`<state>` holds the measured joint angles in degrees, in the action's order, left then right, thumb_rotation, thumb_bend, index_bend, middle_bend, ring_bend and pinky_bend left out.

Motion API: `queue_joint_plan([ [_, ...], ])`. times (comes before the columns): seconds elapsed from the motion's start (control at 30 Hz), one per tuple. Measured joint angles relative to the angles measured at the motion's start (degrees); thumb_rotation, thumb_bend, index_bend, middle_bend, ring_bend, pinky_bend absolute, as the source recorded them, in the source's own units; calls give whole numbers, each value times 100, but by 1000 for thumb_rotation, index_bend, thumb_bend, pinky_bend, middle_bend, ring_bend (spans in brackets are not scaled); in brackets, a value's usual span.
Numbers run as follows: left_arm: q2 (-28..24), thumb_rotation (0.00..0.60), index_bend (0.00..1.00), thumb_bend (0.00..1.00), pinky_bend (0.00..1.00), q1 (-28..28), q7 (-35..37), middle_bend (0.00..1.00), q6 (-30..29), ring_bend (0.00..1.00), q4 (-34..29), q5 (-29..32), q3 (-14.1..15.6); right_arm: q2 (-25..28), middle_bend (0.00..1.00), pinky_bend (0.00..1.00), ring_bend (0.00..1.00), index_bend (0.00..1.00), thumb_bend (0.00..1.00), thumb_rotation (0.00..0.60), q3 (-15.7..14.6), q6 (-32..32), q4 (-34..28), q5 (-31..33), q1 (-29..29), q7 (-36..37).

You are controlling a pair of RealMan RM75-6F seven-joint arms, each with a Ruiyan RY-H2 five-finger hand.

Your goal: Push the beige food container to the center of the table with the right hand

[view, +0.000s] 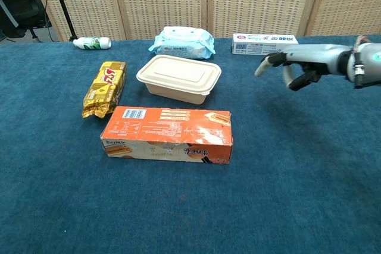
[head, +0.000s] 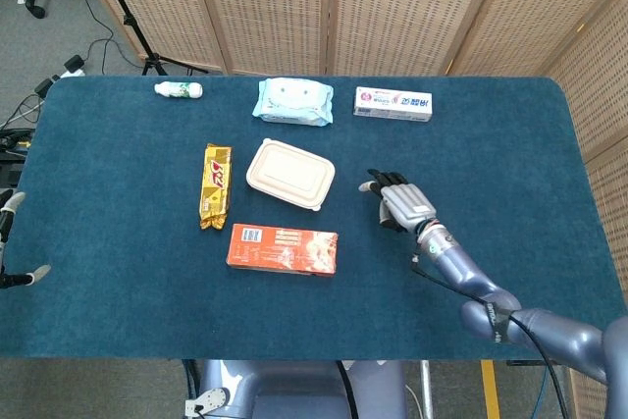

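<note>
The beige food container sits lid-on near the table's middle, between the gold snack bag and my right hand. My right hand hovers to the container's right, clear of it with a gap of blue cloth between them. Its fingers are spread and hold nothing. At the far left edge of the head view only the fingertips of my left hand show, off the table and holding nothing.
An orange box lies just in front of the container. A gold snack bag lies to its left. Along the back sit a wipes pack, a toothpaste box and a small bottle.
</note>
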<state>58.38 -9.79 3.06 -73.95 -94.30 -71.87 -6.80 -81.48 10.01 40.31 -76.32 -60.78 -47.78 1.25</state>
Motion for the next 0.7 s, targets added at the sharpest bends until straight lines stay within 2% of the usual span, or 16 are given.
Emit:
queue_joint_plan([
  [0.03,2,600,0,0,0,8,-2,0,-29,0,-2,-25,4,151,0,0,0,133,465,600,-43,197,-72,-126,139,41],
  [0.07,7,600,0,0,0,15,-7,0,-53,0,-3,-51,10,262,0,0,0,95,200,600,-80,376,-124,-251,251,86],
  [0.1,19,600,0,0,0,20,-22,0,-70,0,-2,-81,20,365,0,0,0,73,79,600,-120,578,-164,-406,363,145],
  [0.13,28,600,0,0,0,22,-36,0,-79,0,0,-98,28,486,0,0,0,61,4,600,-178,879,-197,-656,514,242],
  [0.3,84,600,0,0,0,20,-152,0,-102,0,2,-146,63,828,0,0,0,56,0,600,-420,2270,-141,-1731,1115,679],
  [0.33,93,600,0,0,0,21,-174,0,-110,0,-2,-156,69,909,0,0,0,56,0,600,-492,2708,-97,-2019,1308,819],
  [0.53,191,600,0,0,0,28,-396,0,-206,0,-24,-270,122,1139,0,0,0,56,0,600,-725,4132,16,-2772,2069,1173],
  [0.7,288,600,0,0,0,31,-561,0,-258,0,-7,-468,227,1156,0,0,0,56,0,600,-923,4689,116,-3018,2583,1532],
])
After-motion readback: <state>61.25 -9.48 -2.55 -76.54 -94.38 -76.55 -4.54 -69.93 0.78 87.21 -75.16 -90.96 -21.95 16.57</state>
